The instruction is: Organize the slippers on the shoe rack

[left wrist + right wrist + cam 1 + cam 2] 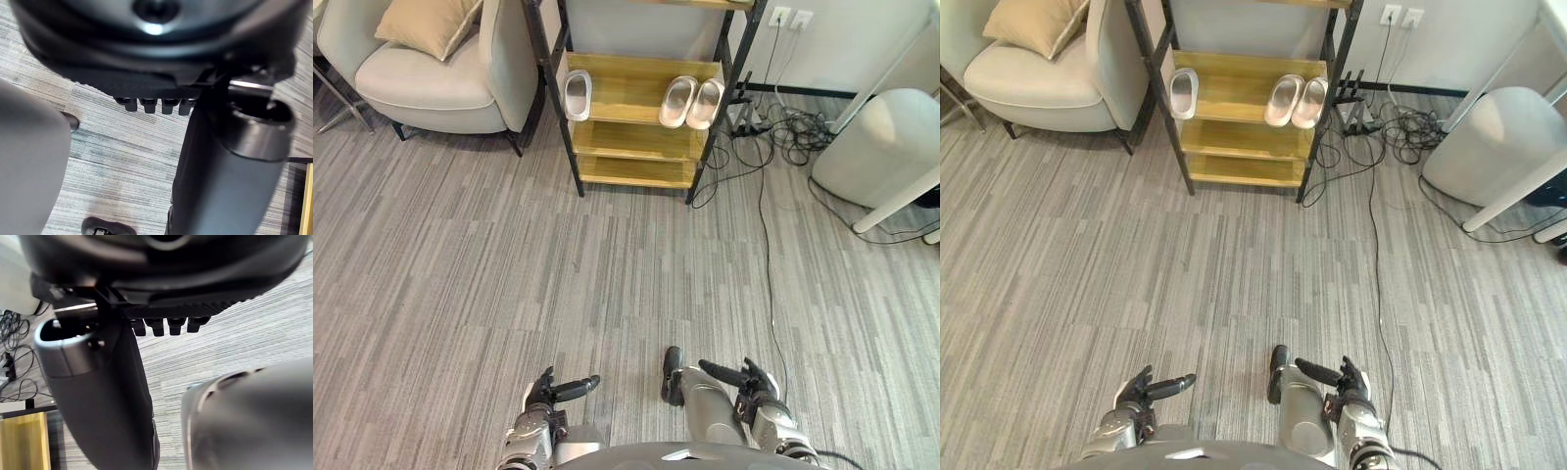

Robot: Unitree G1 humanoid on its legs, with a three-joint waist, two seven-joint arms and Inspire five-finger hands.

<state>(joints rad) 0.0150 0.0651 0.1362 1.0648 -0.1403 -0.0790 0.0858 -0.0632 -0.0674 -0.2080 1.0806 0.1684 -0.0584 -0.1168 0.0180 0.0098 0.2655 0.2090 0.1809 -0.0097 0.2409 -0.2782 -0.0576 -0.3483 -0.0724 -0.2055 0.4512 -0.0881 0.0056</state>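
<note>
Shoe rack [626,142], black frame, wooden shelves, against far wall; single slipper [578,94] at left end of one shelf; pair of slippers [691,102] side by side at right end of same shelf; left robot hand [549,394] and right robot hand [756,390] low over floor [607,264], well apart from rack, both released, empty; armchair [431,83] with cushion [426,24] left of rack.

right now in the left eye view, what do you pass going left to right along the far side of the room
armchair → single slipper → pair of slippers → tangle of cables → pale rounded object
</note>
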